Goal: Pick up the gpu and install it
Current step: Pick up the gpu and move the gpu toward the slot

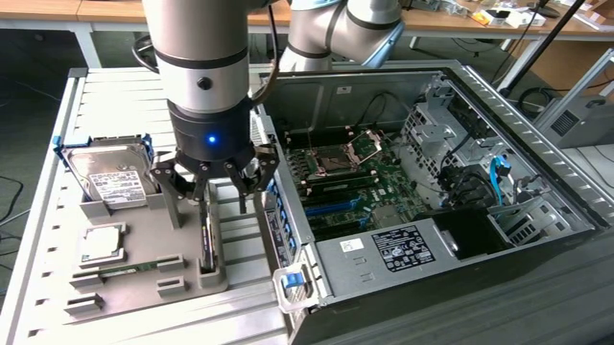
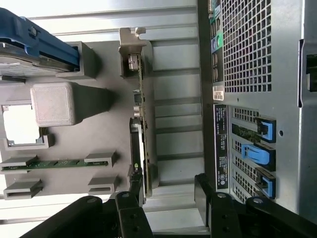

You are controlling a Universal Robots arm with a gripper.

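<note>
Hold the black gripper (image 1: 216, 194) as it hangs now, fingers (image 2: 130, 208) spread most of the way and gripping nothing, directly over the thin dark gpu card (image 1: 206, 241). Find that card standing on its long edge in a slot of the grey plastic parts tray (image 1: 144, 215), on the slatted metal bench (image 1: 106, 93), just beside the open black computer case (image 1: 537, 302).

Judging by the wrist view, sits closer to one finger than the other, so nudge sideways until the top edge lies midway between the fingers. Descend straight and slowly. Close on the two flat faces, away from raised components, deep enough for a firm hold yet clear of the tray's slot walls. Keep the wrist square to the board, since a skewed grip would likely twist it in the slot.

Runs lengthwise along the tray, roughly parallel to the case's perforated grey rear panel (image 2: 247, 49). Carries its silver-grey metal bracket (image 2: 132, 47) at the end nearer the silver hard drive in the blue caddy (image 1: 111, 176), with the plain end towards the tray's near edge in the exterior view. Presents one flat face to the case and the other to the narrow green memory stick (image 2: 54, 163)
</note>
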